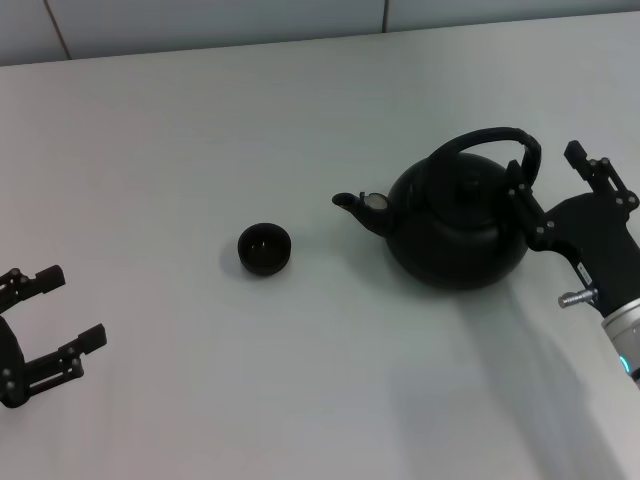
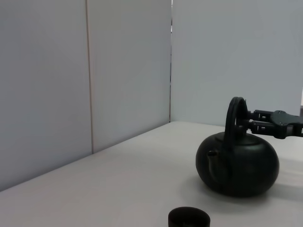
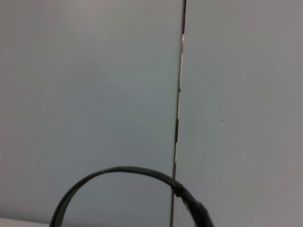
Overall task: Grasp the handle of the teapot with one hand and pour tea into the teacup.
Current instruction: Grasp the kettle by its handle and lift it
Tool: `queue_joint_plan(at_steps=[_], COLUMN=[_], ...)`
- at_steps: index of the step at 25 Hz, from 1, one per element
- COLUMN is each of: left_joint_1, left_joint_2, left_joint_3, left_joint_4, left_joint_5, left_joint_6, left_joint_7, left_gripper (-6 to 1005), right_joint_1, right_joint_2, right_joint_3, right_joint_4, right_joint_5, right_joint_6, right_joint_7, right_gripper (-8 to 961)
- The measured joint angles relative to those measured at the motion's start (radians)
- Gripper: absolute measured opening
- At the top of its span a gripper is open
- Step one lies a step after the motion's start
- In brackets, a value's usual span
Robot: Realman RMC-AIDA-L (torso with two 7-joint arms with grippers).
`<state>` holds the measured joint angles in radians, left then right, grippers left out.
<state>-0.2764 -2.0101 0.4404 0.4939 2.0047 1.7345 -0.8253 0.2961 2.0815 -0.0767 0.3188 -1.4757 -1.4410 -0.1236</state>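
The matte-black teapot (image 1: 455, 230) stands right of centre on the white table, spout to the left. Its arched handle (image 1: 480, 139) stands upright over the lid. The small black teacup (image 1: 264, 249) sits left of the spout, apart from it. My right gripper (image 1: 556, 178) is open at the handle's right end, one finger above the pot, nothing held. The left wrist view shows the teapot (image 2: 239, 163), handle (image 2: 234, 118), teacup (image 2: 189, 218) and right gripper (image 2: 258, 121). The right wrist view shows only the handle's arch (image 3: 123, 171). My left gripper (image 1: 78, 305) is open and empty at the table's front left.
The white table (image 1: 300, 120) ends at a pale panelled wall (image 1: 200, 20) at the back. Nothing else stands on it. Bare table lies between the teacup and my left gripper.
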Motion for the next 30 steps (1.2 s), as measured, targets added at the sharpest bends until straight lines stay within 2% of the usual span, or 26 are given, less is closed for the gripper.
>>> queue_joint_plan(at_steps=[12,17,22,30], left_joint_1=[-0.001,-0.001,-0.001,0.005], left_joint_2=[-0.007,-0.009,-0.011,-0.017], left_joint_3=[-0.018,-0.017,-0.017,-0.017], left_joint_4=[0.001,0.000,0.000,0.001], left_joint_5=[0.000,0.000,0.000,0.000], left_joint_6=[0.000,0.000,0.000,0.000], left_joint_7=[-0.001,-0.001,-0.001,-0.002], left_gripper=[813,813,812,812], right_joint_1=[0.011,0.013,0.016,0.020], right_joint_2=[0.001,0.001,0.002,0.003], right_joint_3=[0.011,0.010,0.002,0.002], right_joint_4=[-0.022,-0.041,-0.049,-0.049], right_joint_5=[0.000,-0.002,-0.005,-0.005], right_joint_6=[0.011,0.012,0.012,0.012], right_joint_7=[0.035,0.099,0.106,0.106], right_gripper=[679,593,368,190])
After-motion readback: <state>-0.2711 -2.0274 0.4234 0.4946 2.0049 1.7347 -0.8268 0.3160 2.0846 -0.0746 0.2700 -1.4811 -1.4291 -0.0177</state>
